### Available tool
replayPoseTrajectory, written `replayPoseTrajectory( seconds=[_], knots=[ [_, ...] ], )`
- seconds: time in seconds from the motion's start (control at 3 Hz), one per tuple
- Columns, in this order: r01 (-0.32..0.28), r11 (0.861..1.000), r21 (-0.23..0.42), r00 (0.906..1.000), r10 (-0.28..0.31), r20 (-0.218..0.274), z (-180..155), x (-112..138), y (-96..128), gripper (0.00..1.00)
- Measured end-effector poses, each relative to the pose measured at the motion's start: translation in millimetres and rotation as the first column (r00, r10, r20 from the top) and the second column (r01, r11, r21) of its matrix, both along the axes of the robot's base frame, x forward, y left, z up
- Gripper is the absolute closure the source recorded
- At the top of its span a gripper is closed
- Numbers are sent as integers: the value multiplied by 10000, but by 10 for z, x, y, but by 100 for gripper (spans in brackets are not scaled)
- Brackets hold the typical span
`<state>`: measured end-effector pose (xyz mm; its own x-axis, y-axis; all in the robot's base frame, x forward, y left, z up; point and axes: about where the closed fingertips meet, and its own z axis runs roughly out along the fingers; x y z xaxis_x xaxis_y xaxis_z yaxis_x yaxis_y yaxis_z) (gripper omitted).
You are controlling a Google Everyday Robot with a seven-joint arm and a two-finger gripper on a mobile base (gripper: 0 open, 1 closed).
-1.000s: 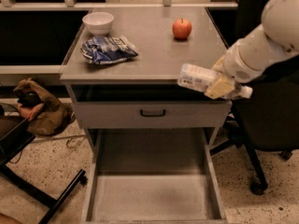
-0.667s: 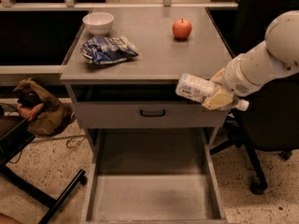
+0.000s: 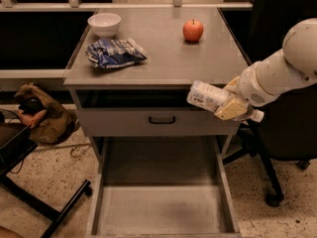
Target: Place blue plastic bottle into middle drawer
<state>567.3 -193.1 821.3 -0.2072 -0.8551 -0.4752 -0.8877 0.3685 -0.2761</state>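
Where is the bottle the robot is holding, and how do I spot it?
Find the grey table, then look by its front right corner, up above the open middle drawer. There the gripper holds the blue plastic bottle sideways in the air. Unlike the crinkly blue snack bag lying on the tabletop, it is smooth and clear with a pale label.

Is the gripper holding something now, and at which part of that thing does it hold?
The gripper, by the table's front edge, holds the blue plastic bottle sideways, gripping the end near its white cap; the other end sticks out free.
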Motion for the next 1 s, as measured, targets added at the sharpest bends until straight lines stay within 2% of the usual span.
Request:
replayPoseTrajectory(
  seconds=[0.33, 1.0],
  knots=[
    [28, 9994, 336, 9998, -21, -207, -295, -118, 4, 100],
    [-898, 9917, 916, 9913, 979, -883, -993, -236, 326, 100]
  ],
)
